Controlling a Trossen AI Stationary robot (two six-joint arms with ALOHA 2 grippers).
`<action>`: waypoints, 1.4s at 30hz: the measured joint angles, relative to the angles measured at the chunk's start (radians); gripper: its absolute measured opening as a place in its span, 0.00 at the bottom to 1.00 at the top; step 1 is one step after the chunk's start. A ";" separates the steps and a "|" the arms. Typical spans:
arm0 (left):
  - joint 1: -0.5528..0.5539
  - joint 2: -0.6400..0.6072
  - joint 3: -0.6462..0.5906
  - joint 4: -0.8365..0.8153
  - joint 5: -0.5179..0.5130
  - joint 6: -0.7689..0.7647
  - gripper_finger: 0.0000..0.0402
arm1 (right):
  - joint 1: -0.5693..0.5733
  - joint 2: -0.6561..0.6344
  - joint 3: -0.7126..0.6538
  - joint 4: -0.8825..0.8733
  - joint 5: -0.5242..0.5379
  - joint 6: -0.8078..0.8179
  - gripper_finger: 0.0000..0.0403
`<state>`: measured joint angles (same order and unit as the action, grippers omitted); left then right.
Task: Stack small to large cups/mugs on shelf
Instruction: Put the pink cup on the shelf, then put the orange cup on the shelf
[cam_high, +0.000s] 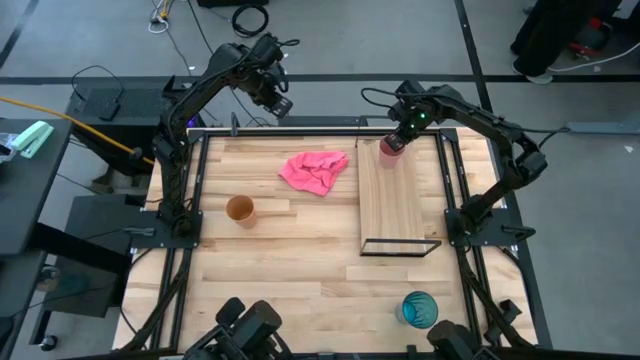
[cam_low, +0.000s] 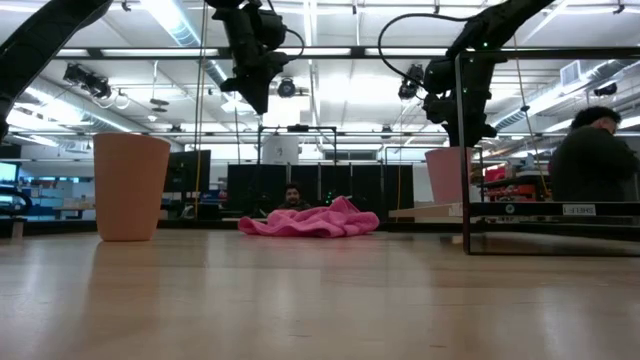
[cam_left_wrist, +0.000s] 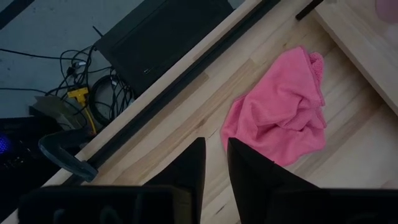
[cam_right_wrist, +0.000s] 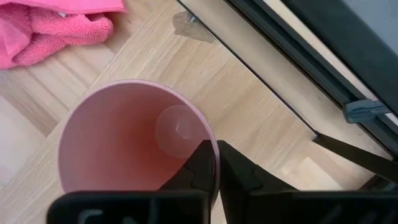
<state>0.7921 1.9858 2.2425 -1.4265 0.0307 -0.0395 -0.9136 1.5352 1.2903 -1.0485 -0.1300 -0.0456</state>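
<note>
My right gripper (cam_high: 394, 141): upper centre-right of the high view, over the far end of the shelf (cam_high: 398, 215). Fingers nearly together, pinching the rim wall of the pink cup (cam_right_wrist: 134, 140), 1 finger inside and 1 outside, as the right wrist view shows.
Pink cup: upright, mouth up, at the shelf's far end, upper part of the board in the high view. In the low view it seems to sit on the board, but I cannot tell if the base really touches.
My left gripper (cam_high: 277, 100): waits at upper centre-left of the high view, above the table's far edge, near the pink cloth (cam_high: 316, 170). Fingers narrow, holding nothing.
Orange-brown cup (cam_high: 240, 210): upright on the tabletop, centre-left of the high view, well apart from the shelf.
Teal cup (cam_high: 419, 309): upright, lower right of the high view, beyond the shelf's near end.
Shelf long axis: runs top to bottom in the high view.
Key relation: the next cup by size, the orange-brown 1, lies toward the lower left from my right gripper, w/ the cloth between. My left arm is on that side, so I judge it is the nearer 1 for the pick.
</note>
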 joint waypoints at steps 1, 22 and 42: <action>0.000 0.000 0.000 0.000 0.000 0.000 0.19 | 0.001 0.000 0.000 0.000 0.001 0.000 0.08; 0.000 0.000 0.000 -0.001 0.000 0.008 0.19 | 0.000 -0.005 0.005 -0.002 0.002 0.017 0.28; -0.067 -0.040 0.000 -0.145 0.000 -0.090 0.17 | 0.044 -0.350 0.007 -0.018 -0.055 0.127 0.29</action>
<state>0.7251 1.9462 2.2428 -1.5710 0.0305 -0.1290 -0.8695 1.1856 1.2972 -1.0666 -0.1848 0.0818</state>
